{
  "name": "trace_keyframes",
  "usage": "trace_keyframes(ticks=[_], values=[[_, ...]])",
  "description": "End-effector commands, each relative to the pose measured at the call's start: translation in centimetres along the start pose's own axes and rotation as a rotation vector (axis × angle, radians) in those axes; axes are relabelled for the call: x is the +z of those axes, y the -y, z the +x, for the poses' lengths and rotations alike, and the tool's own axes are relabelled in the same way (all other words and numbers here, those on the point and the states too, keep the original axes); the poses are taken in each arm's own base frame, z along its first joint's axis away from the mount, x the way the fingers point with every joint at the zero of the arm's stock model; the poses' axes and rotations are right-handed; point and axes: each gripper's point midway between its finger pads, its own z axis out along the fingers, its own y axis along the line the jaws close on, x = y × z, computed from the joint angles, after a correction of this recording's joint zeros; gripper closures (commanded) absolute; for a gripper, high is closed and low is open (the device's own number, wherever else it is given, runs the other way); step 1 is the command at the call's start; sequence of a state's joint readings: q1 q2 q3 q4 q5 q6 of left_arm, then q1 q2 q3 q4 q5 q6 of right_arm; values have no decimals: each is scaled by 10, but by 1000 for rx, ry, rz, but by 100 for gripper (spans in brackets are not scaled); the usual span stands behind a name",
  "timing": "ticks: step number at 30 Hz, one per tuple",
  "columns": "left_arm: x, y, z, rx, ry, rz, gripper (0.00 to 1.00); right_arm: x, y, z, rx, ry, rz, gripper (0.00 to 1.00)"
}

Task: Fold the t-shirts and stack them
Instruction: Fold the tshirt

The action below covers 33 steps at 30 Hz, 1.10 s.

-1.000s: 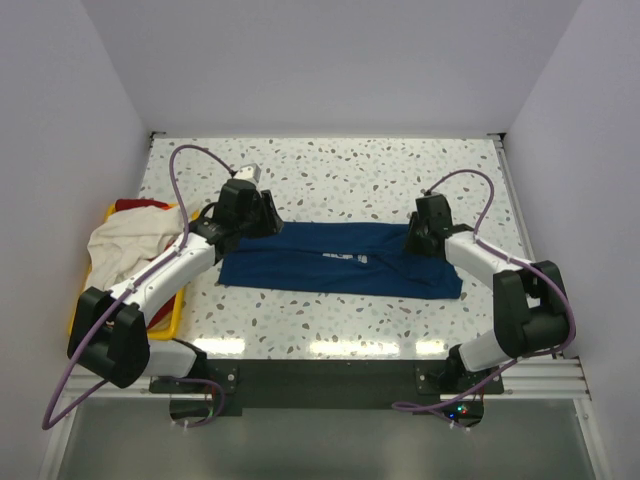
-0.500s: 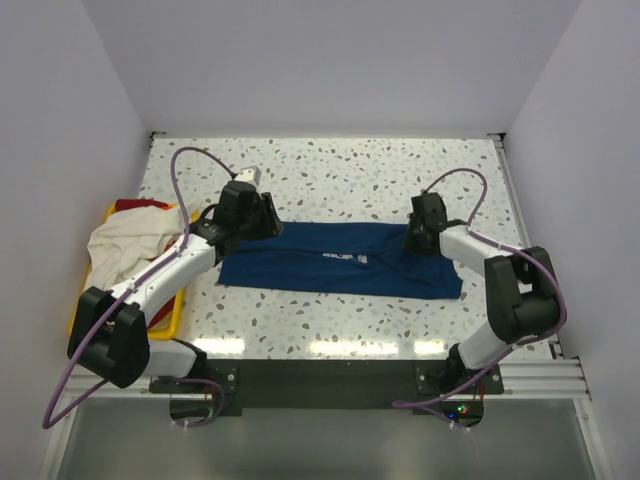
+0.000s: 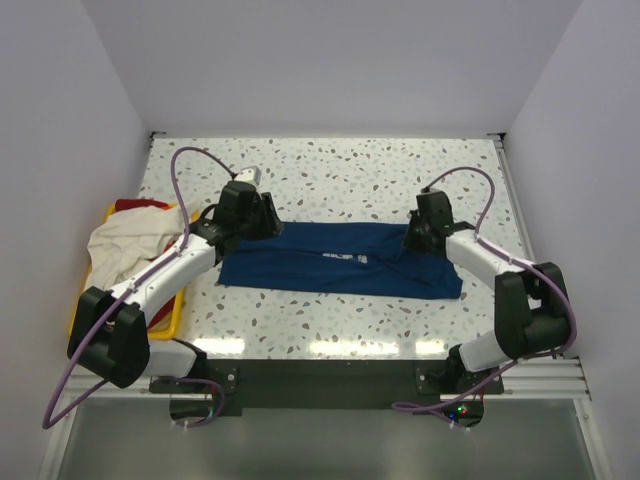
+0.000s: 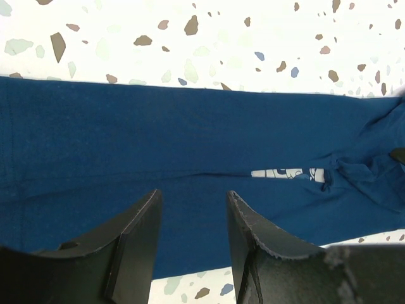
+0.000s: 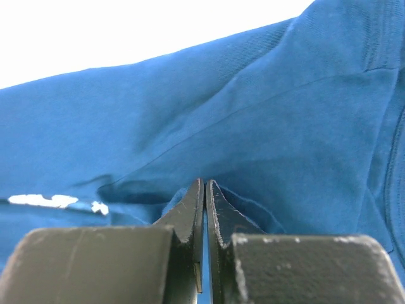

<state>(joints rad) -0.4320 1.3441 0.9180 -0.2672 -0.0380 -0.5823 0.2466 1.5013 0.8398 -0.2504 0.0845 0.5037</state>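
The navy blue t-shirt [image 3: 340,262] lies in a long folded strip across the middle of the table, with a sliver of its white print [image 3: 347,257] showing. My left gripper [image 3: 262,222] is at the strip's far left corner. In the left wrist view it [image 4: 193,196] is open and empty, well above the navy cloth [image 4: 190,133]. My right gripper [image 3: 417,238] is at the strip's far right part. In the right wrist view it [image 5: 204,183] is shut, pinching a fold of the navy cloth [image 5: 253,126].
A yellow plastic bin [image 3: 172,318] stands at the table's left edge, holding a cream-white shirt [image 3: 125,248] and a red one [image 3: 135,205]. Walls close in the table on the left, back and right. Speckled tabletop [image 3: 350,170] lies beyond the shirt.
My right arm's elbow swung slightly inward and back out while its gripper stayed at the shirt's right end. The left arm and the shirt have not visibly moved.
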Motion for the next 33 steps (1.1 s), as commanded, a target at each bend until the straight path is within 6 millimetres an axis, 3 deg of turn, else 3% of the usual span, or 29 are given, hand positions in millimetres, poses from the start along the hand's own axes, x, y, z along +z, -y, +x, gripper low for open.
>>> trace_keyframes(ticks=[1,9,19,33], values=[[-4,5,-11,4,42,32,51,-15,-12,0,7,10,-75,100],[-4,7,-11,4,40,38,51,-29,-20,17,-15,-4,-121,100],[-2,8,-9,-1,30,43,51,-34,-36,61,-37,-47,-170,100],[-1,7,-7,-1,25,42,51,-41,-60,68,-40,-13,-192,100]])
